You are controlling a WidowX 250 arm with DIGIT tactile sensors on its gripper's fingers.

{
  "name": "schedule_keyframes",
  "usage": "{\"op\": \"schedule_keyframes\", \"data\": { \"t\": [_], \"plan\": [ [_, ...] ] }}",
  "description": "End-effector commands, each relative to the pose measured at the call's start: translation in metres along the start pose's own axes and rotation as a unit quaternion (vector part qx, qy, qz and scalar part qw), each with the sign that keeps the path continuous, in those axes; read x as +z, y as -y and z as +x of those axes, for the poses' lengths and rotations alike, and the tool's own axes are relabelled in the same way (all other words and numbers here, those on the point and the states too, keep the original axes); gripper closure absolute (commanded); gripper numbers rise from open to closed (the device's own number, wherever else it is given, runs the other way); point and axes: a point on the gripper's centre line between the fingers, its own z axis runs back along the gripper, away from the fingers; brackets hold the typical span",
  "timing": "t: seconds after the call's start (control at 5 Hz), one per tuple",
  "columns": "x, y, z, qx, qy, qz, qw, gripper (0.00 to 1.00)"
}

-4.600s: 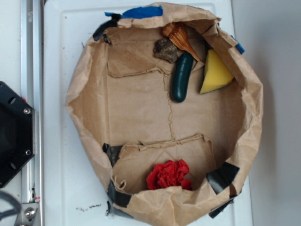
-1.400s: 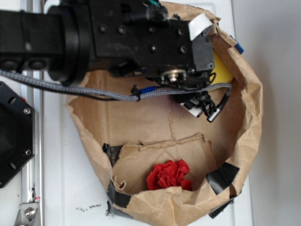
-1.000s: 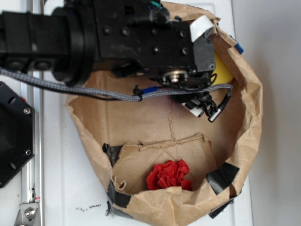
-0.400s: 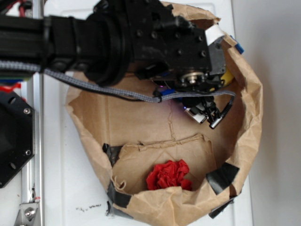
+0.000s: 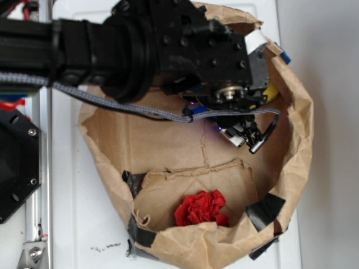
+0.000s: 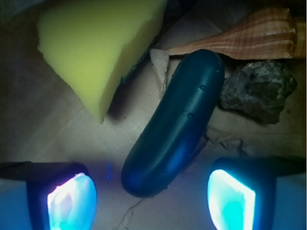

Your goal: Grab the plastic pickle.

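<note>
From where I stood, the arm had advanced over the far side of the paper bag (image 5: pixel 291 168) during the preceding seconds, then shifted slightly toward the bag's rim and settled; across the last fraction of a second it barely moved. In the exterior view the arm's body hid the target completely.

The wrist view supplied the detail. The plastic pickle (image 6: pixel 175 122) lay flat on the bag floor, angled diagonally, its near rounded end sitting between the two lit fingertips of the gripper (image 6: pixel 151 201). The jaws stood wide apart, one on each side of that end, with clear gap to the pickle on both sides; nothing was held.

The yellow sponge wedge (image 6: pixel 93 48) lay just beside the pickle's far half, the brown rock (image 6: pixel 256 91) touched or nearly touched its opposite flank, and the striped shell (image 6: pixel 244 33) rested beyond its far tip.

Judged from this alignment, the approach appeared complete. A further descent and closure on the near end remained outstanding.
</note>
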Motion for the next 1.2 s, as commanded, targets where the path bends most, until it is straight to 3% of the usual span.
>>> {"op": "schedule_keyframes", "data": {
  "t": [0.0,0.4,0.6,0.8,1.0],
  "plan": [
    [-0.01,-0.004,0.027,0.103,0.014,-0.013,0.994,0.0],
    [-0.012,0.002,0.024,0.084,0.033,0.007,0.996,0.0],
    [-0.014,0.004,0.023,0.081,0.051,0.014,0.995,1.0],
    [-0.011,0.003,0.022,0.068,0.052,0.008,0.996,1.0],
    [-0.001,0.003,0.017,-0.012,0.036,-0.015,0.999,1.0]
  ]
}}
